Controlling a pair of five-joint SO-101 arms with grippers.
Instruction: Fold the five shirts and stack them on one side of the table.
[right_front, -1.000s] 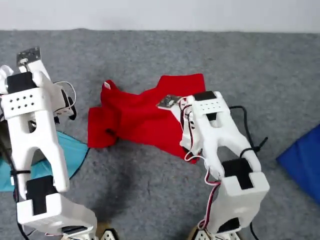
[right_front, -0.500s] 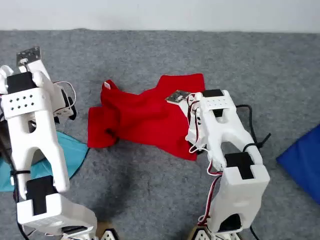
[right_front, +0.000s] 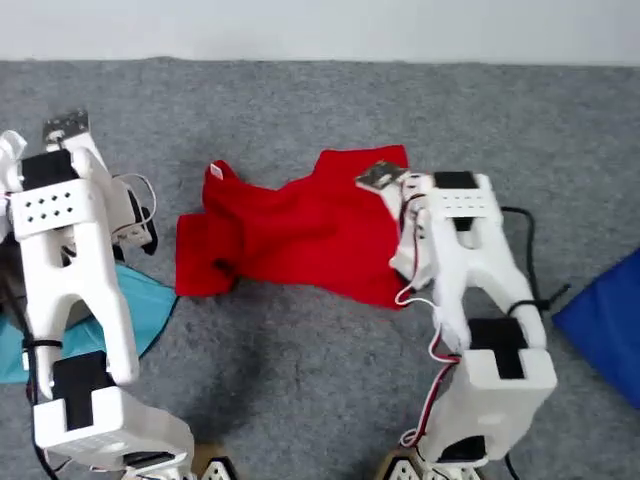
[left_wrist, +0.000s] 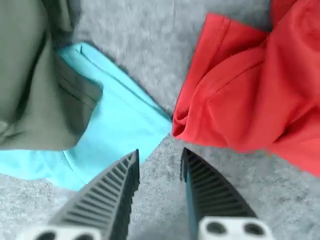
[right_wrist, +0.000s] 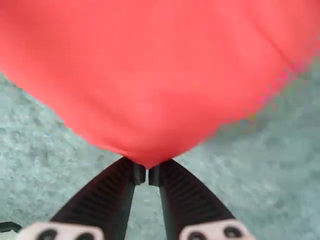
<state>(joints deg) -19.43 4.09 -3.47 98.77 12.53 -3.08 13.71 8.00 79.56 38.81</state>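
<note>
While right gripper (right_wrist: 146, 173) pinches red shirt (right_front: 290, 235) corner, left gripper (left_wrist: 159, 153) spread, blue shirt (right_front: 606, 318) cut off

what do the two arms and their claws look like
The left arm and right arm are white plastic with black motor blocks; the right one trails red and white wires. The left claw and right claw have black ribbed fingers.

Robot lab bench: grey felt table (right_front: 300, 400), plain white wall (right_front: 320, 25).
</note>
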